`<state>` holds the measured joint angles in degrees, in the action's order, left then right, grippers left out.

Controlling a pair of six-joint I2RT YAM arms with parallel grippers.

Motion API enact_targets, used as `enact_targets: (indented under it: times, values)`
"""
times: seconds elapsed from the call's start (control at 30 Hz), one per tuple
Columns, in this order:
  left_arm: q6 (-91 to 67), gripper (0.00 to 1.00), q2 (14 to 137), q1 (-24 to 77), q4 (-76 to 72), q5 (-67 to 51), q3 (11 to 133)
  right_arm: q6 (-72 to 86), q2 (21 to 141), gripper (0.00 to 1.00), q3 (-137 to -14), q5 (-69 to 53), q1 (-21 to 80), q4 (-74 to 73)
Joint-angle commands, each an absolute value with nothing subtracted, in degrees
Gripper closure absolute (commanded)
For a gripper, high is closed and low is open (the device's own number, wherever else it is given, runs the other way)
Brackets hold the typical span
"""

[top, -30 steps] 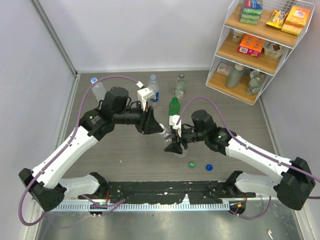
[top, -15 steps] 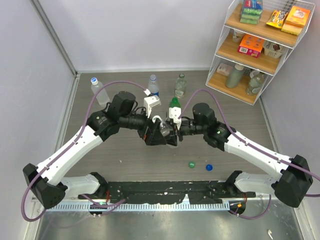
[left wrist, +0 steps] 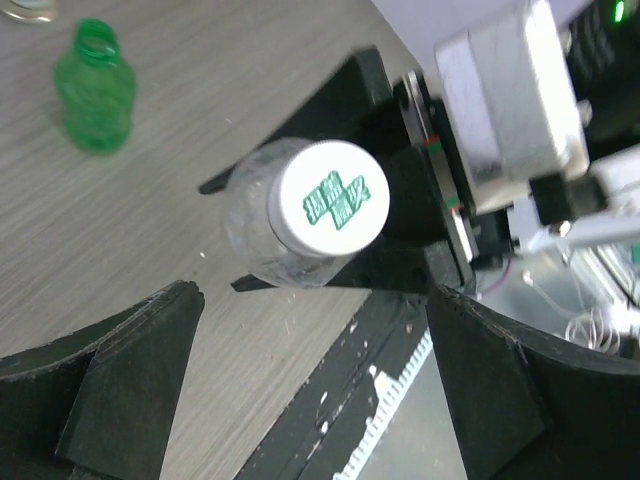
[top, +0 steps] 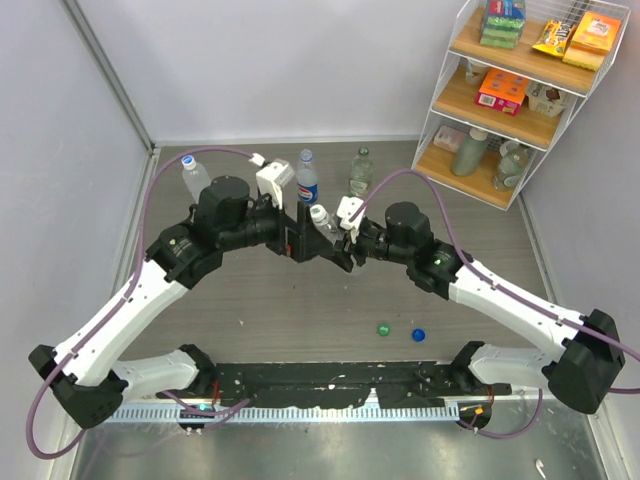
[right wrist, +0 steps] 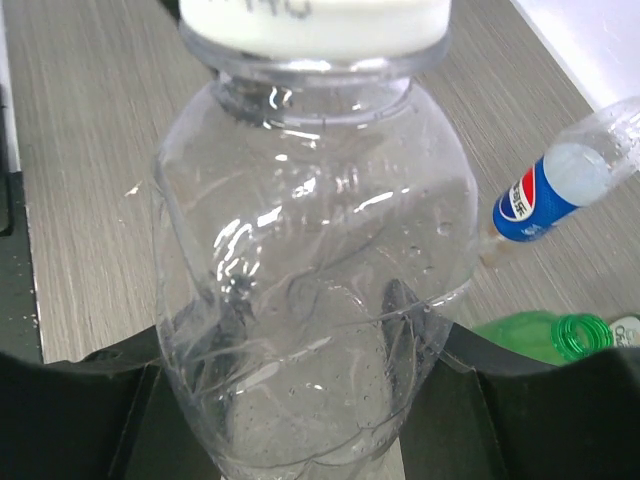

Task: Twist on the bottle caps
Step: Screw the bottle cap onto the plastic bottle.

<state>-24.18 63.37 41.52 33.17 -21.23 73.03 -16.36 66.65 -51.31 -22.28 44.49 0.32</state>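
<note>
Nearest the arm bases, the green cap (top: 383,328) and the blue cap (top: 418,334) lie loose and just beside each other on the table (top: 260,300), right of centre.

Farther in, at mid-table, the right gripper (right wrist: 290,400) is clenched on the lower body of the clear bottle (right wrist: 310,250). It holds the bottle off the table and tilted, with the top aimed at the left arm. The white cap (left wrist: 333,197), printed in green, sits on that bottle's neck; how tightly it is screwed on cannot be told. The left gripper (left wrist: 315,300) faces the cap, released, its fingers (left wrist: 120,380) spread wide and apart from both cap and bottle.

Beyond the grippers, the green bottle (left wrist: 95,85) stands upright and uncapped, with the cola bottle (top: 307,182) near it. Farther back are a dark-capped bottle (top: 361,172) and, at the right wall, a shelf (top: 460,98).
</note>
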Motion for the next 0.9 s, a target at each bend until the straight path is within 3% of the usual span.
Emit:
enact_targets:
  times: [0.0, 0.27, 0.7, 0.87]
  values:
    - [-33.1, 0.00, 62.1, 41.7, 28.7, -8.2, 76.7, -17.2, 67.1, 0.99, -53.5, -16.3, 44.8, 0.4]
    - [-40.1, 0.03, 61.7, 41.7, 25.4, 1.8, 77.3, -17.0, 67.6, 0.99, -53.2, -14.8, 44.8, 1.0]
    - [-41.6, 0.26, 67.2, 41.7, 25.7, -3.7, 80.2, -17.1, 68.1, 0.99, -53.4, -14.9, 44.8, 0.8]
    - [-41.9, 0.43, 68.1, 41.7, 25.5, -3.7, 80.4, -16.8, 68.5, 0.99, -53.4, -14.8, 44.8, 0.8]
